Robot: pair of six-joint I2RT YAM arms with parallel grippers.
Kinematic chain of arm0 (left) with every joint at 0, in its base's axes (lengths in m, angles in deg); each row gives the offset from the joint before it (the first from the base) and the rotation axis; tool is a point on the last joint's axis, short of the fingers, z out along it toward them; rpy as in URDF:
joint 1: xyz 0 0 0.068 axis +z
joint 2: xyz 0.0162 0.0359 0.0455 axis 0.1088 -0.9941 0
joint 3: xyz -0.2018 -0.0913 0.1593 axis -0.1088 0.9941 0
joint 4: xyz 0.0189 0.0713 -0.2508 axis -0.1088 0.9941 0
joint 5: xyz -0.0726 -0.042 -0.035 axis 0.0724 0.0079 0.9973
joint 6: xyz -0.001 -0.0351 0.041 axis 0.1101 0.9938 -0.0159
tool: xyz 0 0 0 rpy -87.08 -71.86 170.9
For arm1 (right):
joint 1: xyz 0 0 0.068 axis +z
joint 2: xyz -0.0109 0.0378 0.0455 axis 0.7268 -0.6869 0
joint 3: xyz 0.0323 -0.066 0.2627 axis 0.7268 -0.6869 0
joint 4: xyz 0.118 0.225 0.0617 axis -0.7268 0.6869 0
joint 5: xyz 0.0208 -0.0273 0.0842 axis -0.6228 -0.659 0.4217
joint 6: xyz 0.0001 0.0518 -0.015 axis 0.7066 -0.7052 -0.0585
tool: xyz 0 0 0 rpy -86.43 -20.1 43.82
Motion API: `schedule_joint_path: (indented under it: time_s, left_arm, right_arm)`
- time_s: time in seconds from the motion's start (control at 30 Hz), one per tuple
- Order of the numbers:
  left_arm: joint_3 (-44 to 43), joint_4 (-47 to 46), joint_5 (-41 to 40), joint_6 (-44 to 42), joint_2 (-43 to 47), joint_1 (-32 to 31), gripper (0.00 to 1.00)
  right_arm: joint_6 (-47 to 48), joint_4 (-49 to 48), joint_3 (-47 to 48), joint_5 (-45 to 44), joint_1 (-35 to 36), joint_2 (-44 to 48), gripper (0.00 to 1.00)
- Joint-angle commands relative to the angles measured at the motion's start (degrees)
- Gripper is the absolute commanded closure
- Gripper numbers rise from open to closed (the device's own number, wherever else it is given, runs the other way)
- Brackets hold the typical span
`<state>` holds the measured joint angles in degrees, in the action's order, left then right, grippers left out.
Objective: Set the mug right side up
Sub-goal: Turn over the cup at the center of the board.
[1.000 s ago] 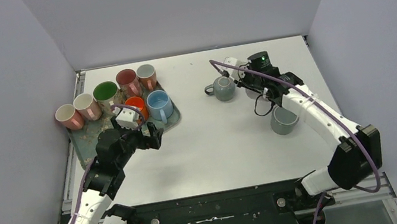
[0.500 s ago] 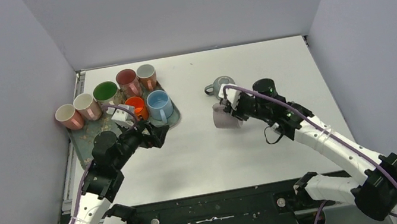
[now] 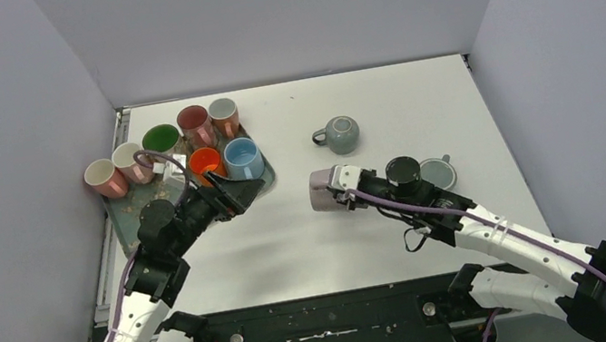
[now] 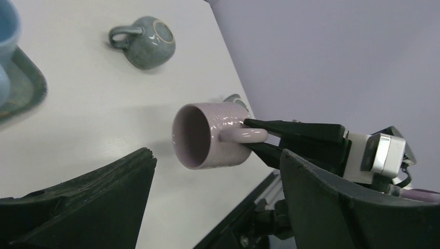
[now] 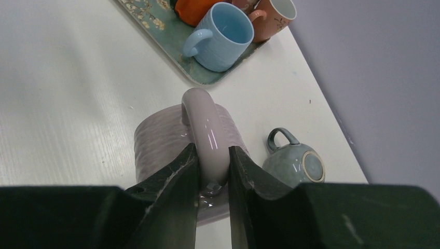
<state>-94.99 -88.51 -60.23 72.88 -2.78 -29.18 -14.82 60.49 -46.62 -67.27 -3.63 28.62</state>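
Tray (image 3: 129, 224): far left, packed with coloured mugs, mouths up.
Left gripper (image 3: 229, 194): jaws spread wide with nothing between them, hovering at the tray's near right corner and pointing at mid-table.
Lilac mug (image 3: 322, 191): mid-table, on its side, mouth facing the left gripper, and it's hanging by its handle!
Right gripper (image 5: 211, 151): pinched tight on that handle.
Grey-blue mug (image 3: 341, 134): on the table beyond the lilac mug, well apart.
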Motion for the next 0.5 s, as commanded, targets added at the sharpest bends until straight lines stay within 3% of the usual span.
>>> schedule_joint_path:
  time_s: [0.0, 0.1, 0.27, 0.33, 0.47]
  left_arm:
    - [-4.14, -2.72, 8.01, 11.69, -2.52, -0.18, 0.12]
    - [-2.81, -4.35, 12.35, 21.93, -5.33, -0.09, 0.16]
    - [6.84, -26.74, 20.2, 42.05, -8.8, -0.18, 0.29]
    - [9.13, -29.86, 20.0, 45.05, -8.84, -0.18, 0.33]
    - [9.96, -26.92, 19.1, 44.2, -8.14, -0.25, 0.34]
  right_arm:
    - [4.94, -16.81, 0.75, -7.38, 3.22, 0.57, 1.0]
    - [7.57, -18.99, 0.85, -11.3, 6.66, -0.97, 1.0]
    - [14.18, -25.56, -0.33, -16.35, 11.45, -3.31, 1.0]
    - [17.05, -27.25, -0.38, -18.3, 12.98, -4.77, 1.0]
    - [22.71, -30.41, -0.65, -22.13, 16.2, -7.51, 1.0]
